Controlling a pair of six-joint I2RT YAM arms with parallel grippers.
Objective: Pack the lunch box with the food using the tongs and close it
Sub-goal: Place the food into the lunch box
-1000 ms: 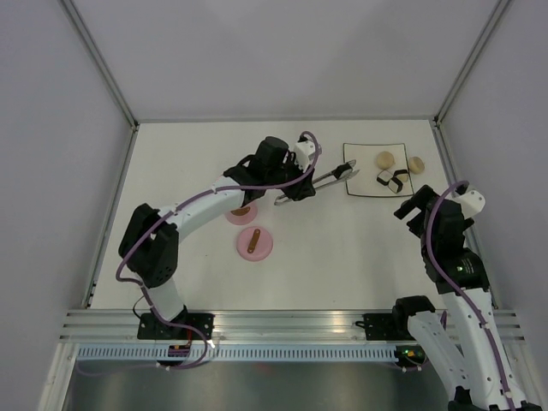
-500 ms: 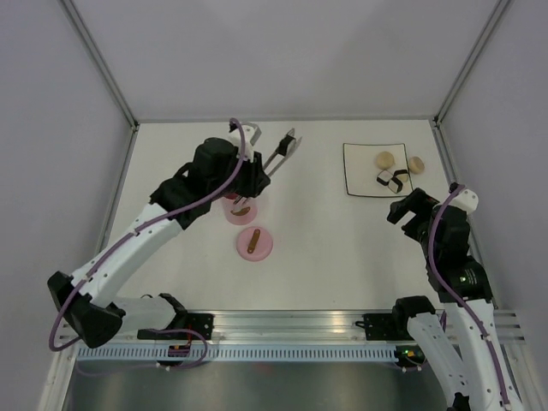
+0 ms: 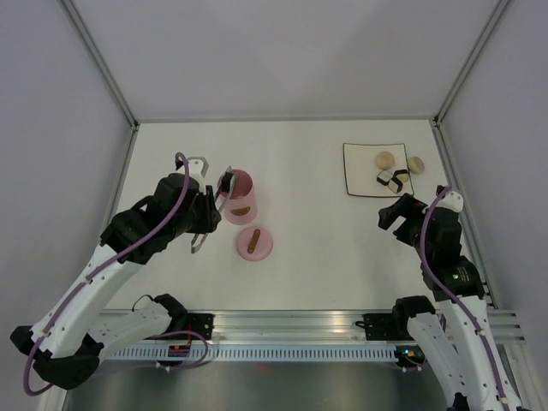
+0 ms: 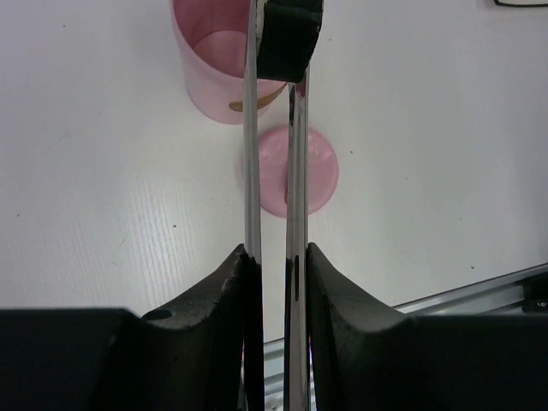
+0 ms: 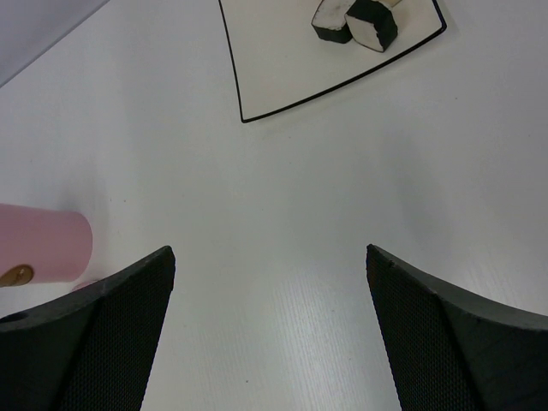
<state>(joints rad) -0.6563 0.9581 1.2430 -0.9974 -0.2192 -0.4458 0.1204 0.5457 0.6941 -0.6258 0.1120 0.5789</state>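
Observation:
The pink lunch box tub point(image 3: 241, 195) stands open left of centre, and its flat lid point(image 3: 254, 243) with the brown bar handle lies just in front of it. My left gripper point(image 3: 207, 219) is shut on the silver tongs point(image 4: 249, 171). Their tips reach the tub's point(image 4: 210, 77) rim and pinch a small dark piece point(image 4: 289, 38), probably food. Right of the tongs lies the lid point(image 4: 318, 171). The remaining food, beige balls point(image 3: 385, 159) and white-and-black cubes point(image 3: 391, 178), sits at the plate. My right gripper point(image 3: 396, 214) hangs open and empty point(image 5: 270, 253) in front of the plate.
The white dark-edged plate point(image 3: 358, 171) lies at the back right; one beige ball point(image 3: 416, 163) sits at its right edge. White walls with metal frame posts surround the table, and an aluminium rail point(image 3: 291, 324) runs along the near edge.
My left arm has swung the tongs from the plate back leftward to the tub and pulled in toward its base. The right gripper has edged slightly left.

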